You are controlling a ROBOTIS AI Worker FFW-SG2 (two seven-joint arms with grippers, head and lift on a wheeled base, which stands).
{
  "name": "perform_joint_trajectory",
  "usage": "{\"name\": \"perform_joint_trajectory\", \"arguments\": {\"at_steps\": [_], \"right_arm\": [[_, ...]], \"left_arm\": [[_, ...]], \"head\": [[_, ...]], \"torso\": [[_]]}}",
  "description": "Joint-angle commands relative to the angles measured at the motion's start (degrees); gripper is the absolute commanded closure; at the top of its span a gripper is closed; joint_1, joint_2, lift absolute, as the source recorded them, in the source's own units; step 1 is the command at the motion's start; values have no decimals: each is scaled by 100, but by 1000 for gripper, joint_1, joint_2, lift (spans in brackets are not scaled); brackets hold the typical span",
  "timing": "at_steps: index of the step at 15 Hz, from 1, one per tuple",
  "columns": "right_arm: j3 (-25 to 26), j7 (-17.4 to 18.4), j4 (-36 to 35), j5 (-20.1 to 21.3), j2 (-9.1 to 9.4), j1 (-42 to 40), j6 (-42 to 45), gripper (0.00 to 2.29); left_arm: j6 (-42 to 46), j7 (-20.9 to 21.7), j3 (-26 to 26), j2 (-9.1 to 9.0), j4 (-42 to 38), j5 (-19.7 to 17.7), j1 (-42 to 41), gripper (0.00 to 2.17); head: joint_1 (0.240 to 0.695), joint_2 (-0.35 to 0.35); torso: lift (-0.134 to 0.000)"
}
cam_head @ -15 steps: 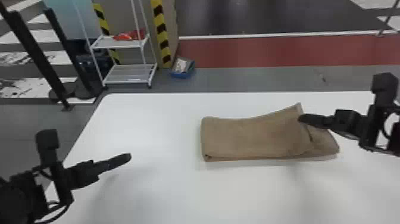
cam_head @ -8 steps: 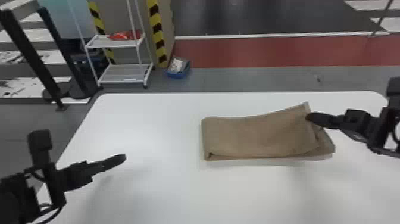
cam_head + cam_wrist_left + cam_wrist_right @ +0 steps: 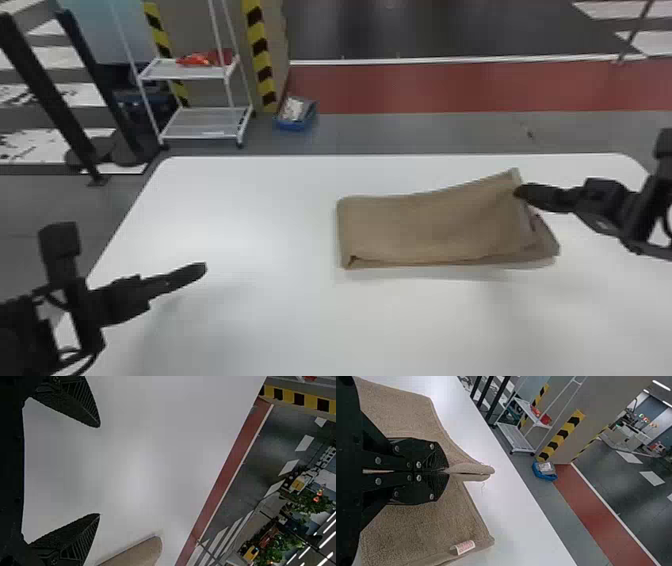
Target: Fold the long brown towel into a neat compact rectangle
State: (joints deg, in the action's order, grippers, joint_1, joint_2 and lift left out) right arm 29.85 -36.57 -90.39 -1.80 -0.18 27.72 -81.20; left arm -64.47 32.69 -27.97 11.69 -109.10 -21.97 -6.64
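The brown towel (image 3: 425, 227) lies folded in a flat, wide strip right of the table's middle, its right end lifted to a raised corner. At that end my right gripper (image 3: 520, 191) holds the upper layer's edge. In the right wrist view, the right gripper (image 3: 445, 471) is shut on a pinch of the towel (image 3: 421, 528), with a white tag at a lower-layer corner. My left gripper (image 3: 202, 268) is over the table's left part, apart from the towel. In the left wrist view, the left gripper (image 3: 99, 471) stands open, nothing between its fingers, with a towel end (image 3: 138, 554) nearby.
The white table (image 3: 280, 320) has its far edge beyond the towel. Behind it on the floor stand a white shelf rack (image 3: 200, 122) with red items, a blue bin (image 3: 296, 120), striped posts and dark stands at the left.
The head view has shifted slightly. My right gripper has drawn the held towel edge a little to the right, over the lower layer. The left gripper shows little change.
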Motion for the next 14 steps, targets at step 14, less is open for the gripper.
{"name": "perform_joint_trajectory", "arguments": {"at_steps": [14], "right_arm": [[601, 62, 452, 49, -316, 40, 320, 1210]], "left_arm": [[0, 9, 2, 0, -41, 0, -74, 87]], "head": [[695, 14]], "torso": [[-124]]}}
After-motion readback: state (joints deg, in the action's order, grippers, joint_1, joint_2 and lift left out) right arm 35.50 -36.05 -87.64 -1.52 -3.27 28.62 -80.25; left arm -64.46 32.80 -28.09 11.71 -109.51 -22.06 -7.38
